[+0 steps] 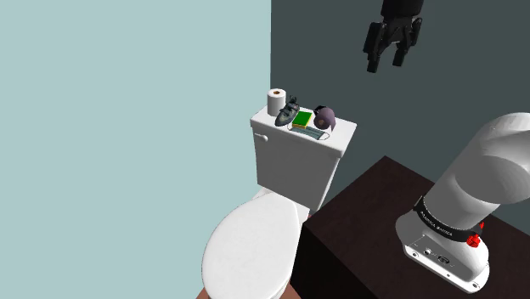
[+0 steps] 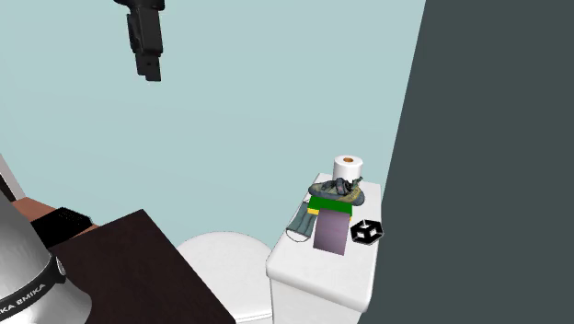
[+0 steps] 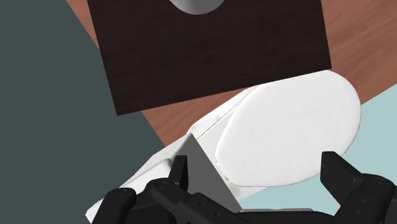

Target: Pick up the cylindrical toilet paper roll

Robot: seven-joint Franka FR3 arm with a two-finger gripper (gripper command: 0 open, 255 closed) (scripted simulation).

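Observation:
The white toilet paper roll [image 1: 276,102] with a brown core stands upright at the far end of the toilet tank's lid [image 1: 293,138], next to the pale wall. In the second exterior view the roll [image 2: 348,169] stands behind a pile of small items. My black gripper [image 1: 384,64] hangs high in front of the dark wall, well above the tank and off to the shoulder view's right of the roll. Its fingers are apart with nothing between them. From the side the gripper [image 2: 149,72] points down. In the wrist view the gripper [image 3: 257,175] looks down on the toilet lid [image 3: 289,130].
Beside the roll on the tank lie a dark shoe [image 1: 287,113], a green box [image 1: 301,120], a purple round thing [image 1: 324,117] and a face mask [image 1: 312,133]. The closed toilet lid [image 1: 252,252] sits below. The dark stand [image 1: 382,221] is beside the toilet.

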